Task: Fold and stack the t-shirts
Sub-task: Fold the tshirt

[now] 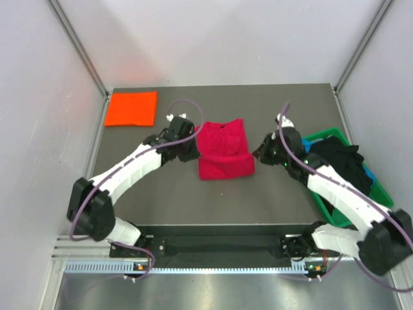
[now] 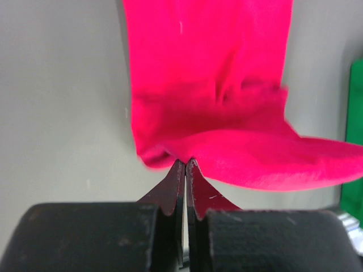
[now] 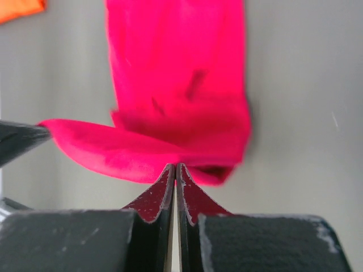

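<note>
l tool (image 2: 186, 161) & r tool (image 3: 175, 165) each clamp red t-shirt (image 1: 222, 152) edge; looks mid-fold, next needs even lift, flap laid flat.

You have two grippers: left gripper (image 1: 195, 152), right gripper (image 1: 259, 152). Two t-shirts lie out on the one table (image 1: 161, 194). One red t-shirt (image 1: 222, 145) sits right between the two sets of jaws. One orange t-shirt (image 1: 131, 108) sits well out past the left jaws, on their outer side. There is one green bin (image 1: 382, 194), outboard of the right jaws. In it you see one black cloth heap (image 1: 342, 161) and one blue scrap (image 1: 369, 174). How many shirts that makes, you can't tell.
</note>
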`<action>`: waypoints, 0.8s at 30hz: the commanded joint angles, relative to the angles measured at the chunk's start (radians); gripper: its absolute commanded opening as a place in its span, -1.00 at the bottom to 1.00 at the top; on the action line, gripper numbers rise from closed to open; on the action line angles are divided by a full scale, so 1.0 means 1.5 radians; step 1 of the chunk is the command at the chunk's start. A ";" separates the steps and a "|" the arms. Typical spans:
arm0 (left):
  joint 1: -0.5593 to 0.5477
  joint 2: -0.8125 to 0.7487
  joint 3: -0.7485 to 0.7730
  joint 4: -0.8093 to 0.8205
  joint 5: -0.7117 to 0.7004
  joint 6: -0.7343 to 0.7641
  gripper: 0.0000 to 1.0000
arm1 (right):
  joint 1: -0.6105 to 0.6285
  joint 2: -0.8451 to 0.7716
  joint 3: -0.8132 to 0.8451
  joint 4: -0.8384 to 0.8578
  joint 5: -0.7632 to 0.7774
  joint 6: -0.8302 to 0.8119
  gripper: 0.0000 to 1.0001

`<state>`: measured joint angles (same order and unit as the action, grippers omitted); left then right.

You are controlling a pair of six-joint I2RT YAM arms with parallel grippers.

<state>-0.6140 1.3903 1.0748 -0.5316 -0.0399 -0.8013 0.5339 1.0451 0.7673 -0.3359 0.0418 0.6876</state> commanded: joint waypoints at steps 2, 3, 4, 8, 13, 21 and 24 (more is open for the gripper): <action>0.064 0.098 0.115 0.025 0.056 0.077 -1.00 | -0.055 0.121 0.108 0.104 -0.093 -0.073 -1.00; 0.082 0.113 0.131 0.031 0.062 0.087 -1.00 | -0.064 0.165 0.136 0.124 -0.107 -0.077 -1.00; 0.091 0.146 0.163 0.033 0.069 0.092 -1.00 | -0.082 0.187 0.151 0.130 -0.134 -0.078 -1.00; 0.135 0.224 0.238 0.045 0.106 0.107 -1.00 | -0.116 0.285 0.232 0.145 -0.173 -0.092 -1.00; 0.172 0.322 0.325 0.090 0.142 0.126 -1.00 | -0.152 0.414 0.335 0.173 -0.247 -0.099 -1.00; 0.205 0.468 0.469 0.103 0.171 0.132 -1.00 | -0.174 0.562 0.422 0.303 -0.309 -0.063 -1.00; 0.218 0.503 0.485 0.116 0.171 0.120 -1.00 | -0.175 0.608 0.457 0.326 -0.313 -0.060 -1.00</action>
<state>-0.3084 2.1162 1.7481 -0.4252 0.1951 -0.6243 0.2832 1.9102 1.3663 0.0257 -0.3809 0.5861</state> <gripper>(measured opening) 0.014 0.007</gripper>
